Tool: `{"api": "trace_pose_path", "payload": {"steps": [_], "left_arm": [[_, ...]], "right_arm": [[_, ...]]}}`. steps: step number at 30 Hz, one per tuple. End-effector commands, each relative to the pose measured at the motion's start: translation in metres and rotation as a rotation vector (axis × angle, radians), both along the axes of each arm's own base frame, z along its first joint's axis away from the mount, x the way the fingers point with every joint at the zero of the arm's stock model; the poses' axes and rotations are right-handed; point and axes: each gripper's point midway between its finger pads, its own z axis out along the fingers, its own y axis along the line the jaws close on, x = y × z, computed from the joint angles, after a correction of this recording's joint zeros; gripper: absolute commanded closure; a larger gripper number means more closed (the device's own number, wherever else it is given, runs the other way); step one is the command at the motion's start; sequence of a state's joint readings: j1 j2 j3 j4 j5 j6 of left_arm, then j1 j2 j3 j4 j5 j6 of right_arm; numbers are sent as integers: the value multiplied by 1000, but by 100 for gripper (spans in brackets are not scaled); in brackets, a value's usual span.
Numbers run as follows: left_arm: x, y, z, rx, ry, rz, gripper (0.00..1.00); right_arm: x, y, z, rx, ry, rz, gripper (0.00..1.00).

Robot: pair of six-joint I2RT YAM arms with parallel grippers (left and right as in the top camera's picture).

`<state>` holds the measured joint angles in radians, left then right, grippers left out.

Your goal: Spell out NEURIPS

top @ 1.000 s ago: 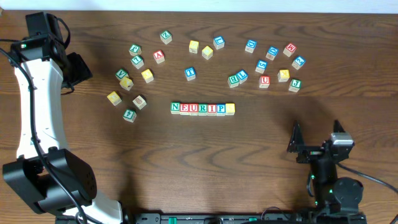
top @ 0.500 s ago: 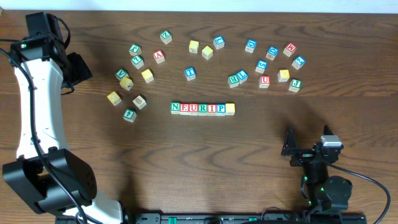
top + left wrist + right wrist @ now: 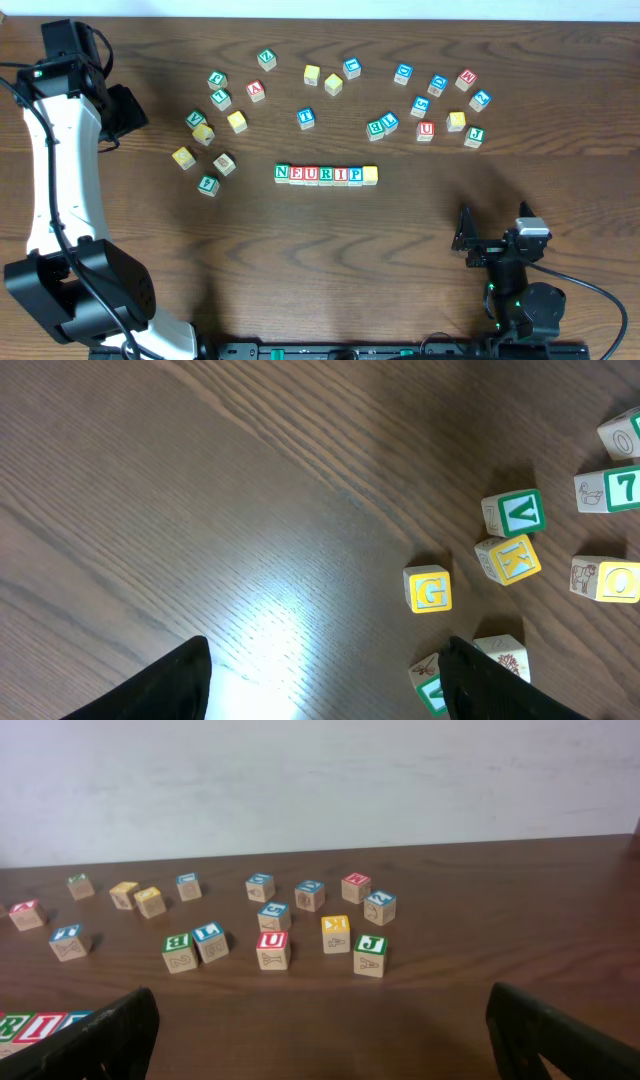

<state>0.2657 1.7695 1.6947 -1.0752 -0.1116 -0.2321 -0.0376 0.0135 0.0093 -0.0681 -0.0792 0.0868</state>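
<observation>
1. The NEURIPS row [image 3: 326, 174] lies at the middle of the table [image 3: 300, 270]. It is made of seven cubes set touching, side by side, in one straight line. From its left end the letters N, E, U, R, I, P are read.
2. The seventh place, at the right end of the row, is taken by a yellow-faced cube [image 3: 370, 174] touching the P cube [image 3: 355, 174]. Its letter cannot be read in any view.
3. The loose cubes [image 3: 306, 117] are scattered in an arc on the far side of the row, well apart from it. Among them, a red-framed U cube [image 3: 425, 130] lies beyond the right end of the row.
4. The right claw [image 3: 320, 1015] is held on the near side of the row, off to its right and well apart. Its fingers are spread wide and nothing is held between them.
5. The left claw [image 3: 327, 652] is held far to the left of the row, past the loose cubes on that side. Its fingers are parted and nothing is gripped; bare table and part of a green-lettered cube are seen between them.
6. Step in hand, as judged: placing is finished, and the word is taken as complete or nearly so.
7. Next move, as judged: the yellow face is to be checked for an S. If a correction is needed, that cube is to be gripped from above by the right claw without the P cube being pushed out of line.
</observation>
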Motion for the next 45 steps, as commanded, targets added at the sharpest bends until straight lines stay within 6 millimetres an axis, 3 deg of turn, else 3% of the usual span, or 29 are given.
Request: {"api": "trace_pose_path", "payload": {"steps": [1,18,25,31,37,45], "left_arm": [[0,3,2,12,2,5,28],[-1,5,6,15,-9,10,28],[-8,-13,52,45,-128,-29,28],[-33,-37,89,69,-246,-76,28],[-53,-55,108,91,-397,-117,28],[-68,-61,107,156,-750,-123,28]], "right_arm": [[0,3,0,10,-3,12,1],[0,3,0,10,-3,11,1],[0,3,0,10,-3,11,1],[0,3,0,10,-3,12,1],[0,3,0,10,-3,11,1],[0,3,0,10,-3,11,1]]}}
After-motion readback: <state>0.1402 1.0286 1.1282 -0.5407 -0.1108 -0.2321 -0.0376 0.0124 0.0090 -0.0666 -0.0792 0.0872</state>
